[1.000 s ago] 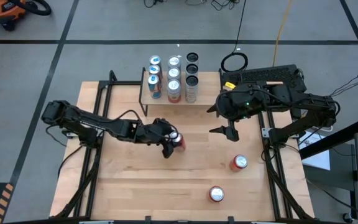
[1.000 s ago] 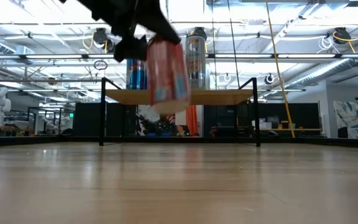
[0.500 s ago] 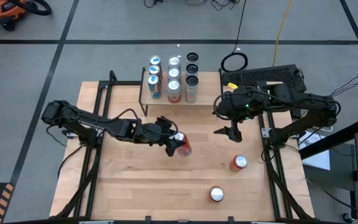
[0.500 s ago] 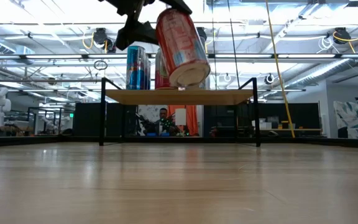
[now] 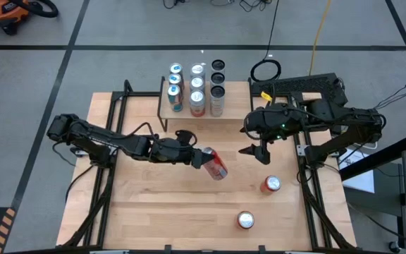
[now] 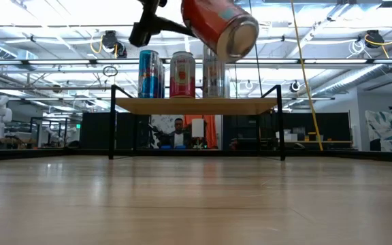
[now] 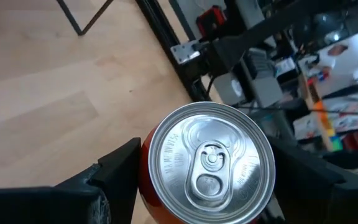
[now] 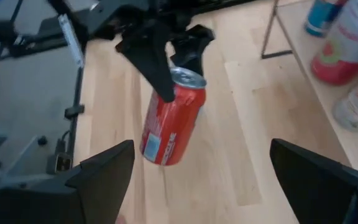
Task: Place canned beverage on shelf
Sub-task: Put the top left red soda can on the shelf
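1. Hanging tilted in the air over the middle of the wooden tabletop [image 5: 154,190]: red can [image 5: 216,164], smooth painted aluminium cylinder with a bright silver lid and pull tab, well clear of the wood, lid end slanting back toward the wrist.
2. Clamped across its body by the left gripper [image 5: 201,158], dark fingers [image 7: 120,171] set wide on either side of the can's round wall.
3. Judged as the carry step: can lifted, not yet at the shelf [image 5: 189,113], which stands at the far edge of the table, beyond the can.
4. Calling next, by this judgement, for bringing the can to the open right gripper and handing it over.
5. Standing on that shelf: light wood board on thin black metal legs, already carrying cans [image 5: 197,90] in close rows, blue, pink-red and silver, some with dark tops.
6. Hovering over the table's right part near the shelf's end, right gripper [image 5: 256,152], jaws spread wide and holding nothing.
7. Standing upright near the front right of the table, two more red cans [image 5: 271,184], well apart from the carried one.
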### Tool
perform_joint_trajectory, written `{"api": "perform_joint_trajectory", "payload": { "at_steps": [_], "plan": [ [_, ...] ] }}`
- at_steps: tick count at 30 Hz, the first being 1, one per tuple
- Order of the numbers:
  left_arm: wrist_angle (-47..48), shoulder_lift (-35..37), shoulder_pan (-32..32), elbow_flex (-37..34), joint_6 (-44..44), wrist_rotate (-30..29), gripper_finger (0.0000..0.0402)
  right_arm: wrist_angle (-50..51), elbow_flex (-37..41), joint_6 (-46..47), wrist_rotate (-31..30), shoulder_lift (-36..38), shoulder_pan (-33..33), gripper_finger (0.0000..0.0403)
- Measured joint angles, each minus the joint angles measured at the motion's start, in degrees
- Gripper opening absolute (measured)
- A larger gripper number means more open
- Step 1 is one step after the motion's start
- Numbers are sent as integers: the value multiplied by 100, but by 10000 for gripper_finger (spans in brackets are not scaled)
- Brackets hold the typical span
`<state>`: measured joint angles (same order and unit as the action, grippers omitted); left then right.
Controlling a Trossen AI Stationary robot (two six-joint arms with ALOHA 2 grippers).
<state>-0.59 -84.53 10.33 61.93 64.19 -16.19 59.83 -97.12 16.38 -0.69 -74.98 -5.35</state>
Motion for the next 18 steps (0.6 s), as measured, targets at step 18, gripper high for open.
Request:
{"api": "perform_joint_trajectory", "payload": {
  "at_steps": [18],
  "plan": [
    [-1869, 4, -17, 9, -53, -293, 285, -310, 0, 1688, -1137, -478, -1063, 395]
  ]
}}
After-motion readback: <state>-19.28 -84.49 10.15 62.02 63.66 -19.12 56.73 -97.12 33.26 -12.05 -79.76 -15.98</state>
